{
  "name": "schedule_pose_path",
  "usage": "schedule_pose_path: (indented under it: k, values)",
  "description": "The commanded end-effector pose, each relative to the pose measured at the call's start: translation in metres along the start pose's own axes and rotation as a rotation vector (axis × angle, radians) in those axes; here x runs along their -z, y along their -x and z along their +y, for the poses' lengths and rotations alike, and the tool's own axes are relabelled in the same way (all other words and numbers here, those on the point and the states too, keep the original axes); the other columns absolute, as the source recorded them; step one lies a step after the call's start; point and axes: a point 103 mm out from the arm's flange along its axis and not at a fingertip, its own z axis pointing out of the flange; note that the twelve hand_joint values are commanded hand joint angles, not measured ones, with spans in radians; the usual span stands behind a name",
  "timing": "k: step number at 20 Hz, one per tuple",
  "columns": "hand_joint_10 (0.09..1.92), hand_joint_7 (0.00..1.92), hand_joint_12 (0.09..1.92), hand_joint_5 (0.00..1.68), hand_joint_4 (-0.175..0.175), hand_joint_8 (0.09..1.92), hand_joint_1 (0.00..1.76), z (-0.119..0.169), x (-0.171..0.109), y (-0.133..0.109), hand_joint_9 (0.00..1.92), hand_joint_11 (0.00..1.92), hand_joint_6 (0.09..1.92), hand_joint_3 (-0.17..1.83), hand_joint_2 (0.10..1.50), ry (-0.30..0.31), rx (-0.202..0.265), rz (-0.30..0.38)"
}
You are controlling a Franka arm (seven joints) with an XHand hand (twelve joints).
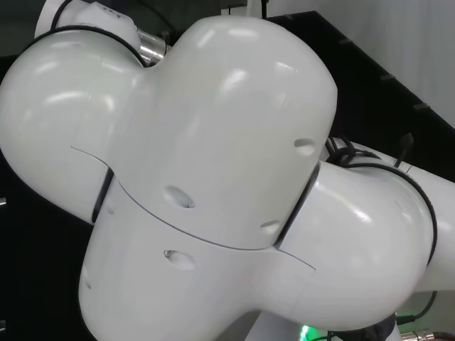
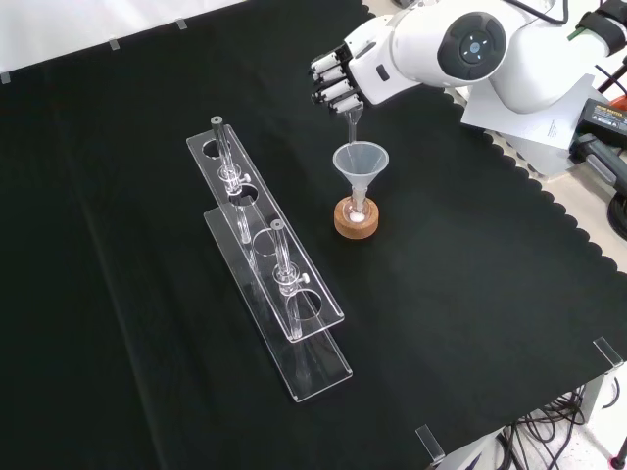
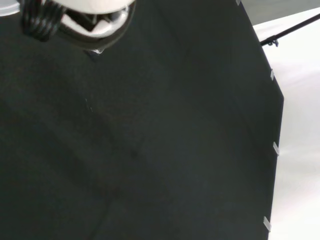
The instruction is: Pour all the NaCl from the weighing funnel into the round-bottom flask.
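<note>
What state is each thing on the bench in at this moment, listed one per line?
hand: fingers curled round the weighing funnel, above the glass funnel.
weighing funnel: held tilted, spout down toward the glass funnel's mouth.
glass funnel: upright in the flask's neck.
round-bottom flask: upright on the cork ring, some white at its bottom.
cork ring: flat on the cloth.
clear rack: upright, two tubes standing in it.
</note>
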Motion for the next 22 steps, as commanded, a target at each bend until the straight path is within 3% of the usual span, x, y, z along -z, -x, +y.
schedule_pose_path:
  k: [1, 5, 12, 22]
  values:
    - [0.25, 0.74, 1.04, 1.22, 0.175, 0.58, 1.1, -0.001, 0.001, 0.0, 1.1, 0.9, 0.74, 0.6, 0.71, 0.002, -0.001, -0.004]
    - [0.25, 0.74, 1.04, 1.22, 0.175, 0.58, 1.1, -0.001, 0.001, 0.001, 1.1, 0.9, 0.74, 0.6, 0.71, 0.006, -0.002, 0.022]
    - [0.24, 0.74, 1.04, 1.22, 0.175, 0.58, 1.1, 0.0, -0.007, 0.011, 1.1, 0.9, 0.74, 0.6, 0.71, 0.006, 0.004, 0.183]
    - [0.24, 0.74, 1.03, 1.22, 0.175, 0.58, 1.1, 0.001, -0.024, 0.038, 1.1, 0.9, 0.74, 0.6, 0.71, 0.024, 0.014, 0.57]
